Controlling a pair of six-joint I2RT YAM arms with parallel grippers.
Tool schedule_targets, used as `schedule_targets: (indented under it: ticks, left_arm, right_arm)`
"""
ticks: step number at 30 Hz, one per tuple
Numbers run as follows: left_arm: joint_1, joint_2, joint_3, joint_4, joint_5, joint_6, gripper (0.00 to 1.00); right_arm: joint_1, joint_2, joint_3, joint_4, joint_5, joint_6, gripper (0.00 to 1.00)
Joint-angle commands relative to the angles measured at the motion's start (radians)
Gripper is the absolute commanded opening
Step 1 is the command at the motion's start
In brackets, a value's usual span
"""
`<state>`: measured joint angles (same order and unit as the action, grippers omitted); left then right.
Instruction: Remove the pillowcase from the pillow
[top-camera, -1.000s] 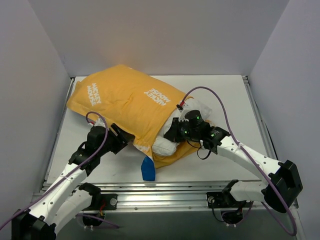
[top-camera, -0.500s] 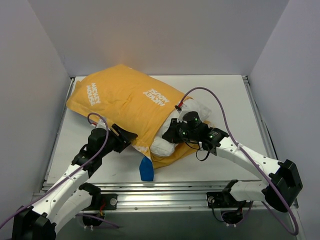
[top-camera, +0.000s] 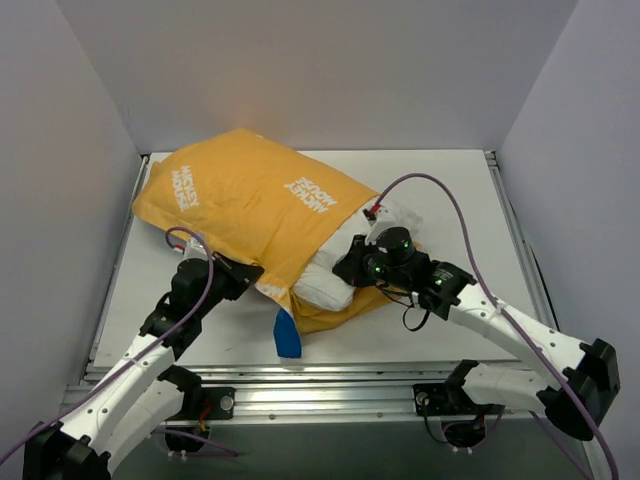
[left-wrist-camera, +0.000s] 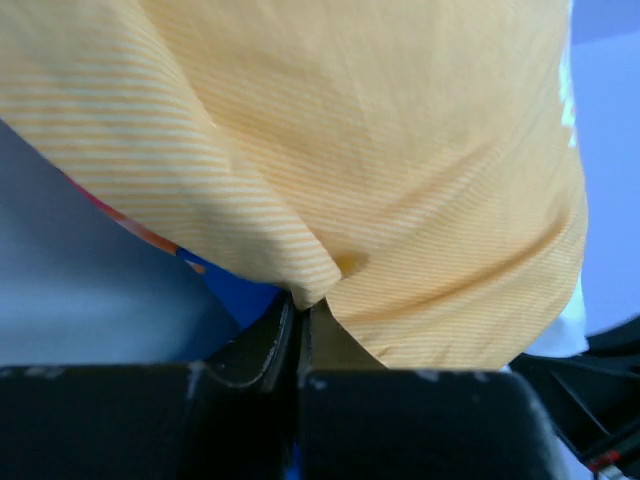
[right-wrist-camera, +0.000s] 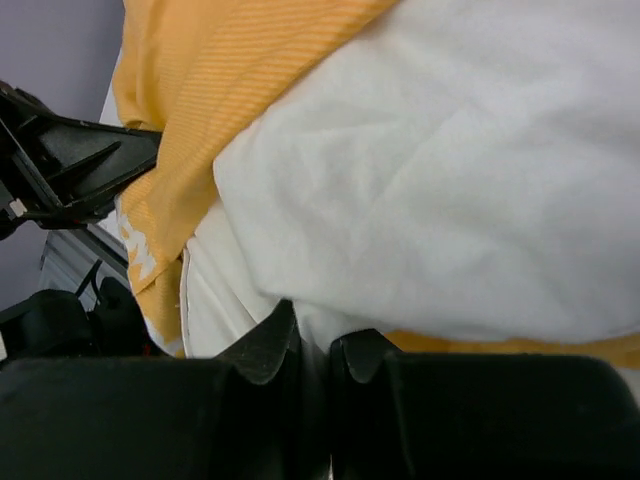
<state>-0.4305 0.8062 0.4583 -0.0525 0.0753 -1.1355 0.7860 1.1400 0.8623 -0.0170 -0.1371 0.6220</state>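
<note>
1. Left arm (top-camera: 150, 335): reaches forward and slightly rightward from its base, elbow low, wrist angled toward the right arm.
2. Left gripper (left-wrist-camera: 298, 305): jaws pressed almost together with only a thin slit between them. A fold of the pillowcase (left-wrist-camera: 380, 150) is pinched at the tips.
3. Right arm (top-camera: 520, 325): stretches forward and leftward from its base, forearm low, wrist turned toward the left arm.
4. Right gripper (right-wrist-camera: 312, 335): jaws drawn to a narrow gap, with fabric of the pillow (right-wrist-camera: 450, 180) caught between the tips.
5. The grippers point at each other, near but apart, the right one just ahead of the left one's tips.
</note>
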Motion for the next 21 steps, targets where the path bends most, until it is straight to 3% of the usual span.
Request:
schedule_targets:
  ticks: [1, 2, 6, 13, 16, 20, 21]
  left_arm:
    - [0.044, -0.111, 0.043, -0.177, -0.323, 0.08, 0.02]
    - [0.05, -0.128, 0.048, -0.237, -0.426, 0.095, 0.02]
    - [0.081, -0.151, 0.075, -0.31, -0.598, 0.115, 0.02]
    - [0.116, -0.009, 0.137, -0.267, -0.678, 0.207, 0.02]
    - [0.131, 0.042, 0.148, -0.242, -0.628, 0.224, 0.02]
    - [0.131, 0.074, 0.141, -0.184, -0.461, 0.256, 0.02]
    - [0.131, 0.073, 0.158, -0.197, -0.439, 0.263, 0.03]
  right_arm:
    - [-0.048, -0.193, 0.148, -0.073, 0.123, -0.079, 0.0]
    - [-0.071, -0.212, 0.18, -0.152, 0.126, -0.094, 0.0]
    - [-0.177, -0.252, 0.334, -0.306, 0.084, -0.159, 0.0]
    - [-0.185, -0.295, 0.431, -0.396, 0.134, -0.159, 0.0]
    - [-0.185, -0.264, 0.468, -0.44, 0.134, -0.185, 0.0]
    - [-0.183, -0.227, 0.379, -0.405, -0.056, -0.186, 0.0]
    - [-0.185, -0.218, 0.322, -0.394, -0.175, -0.182, 0.0]
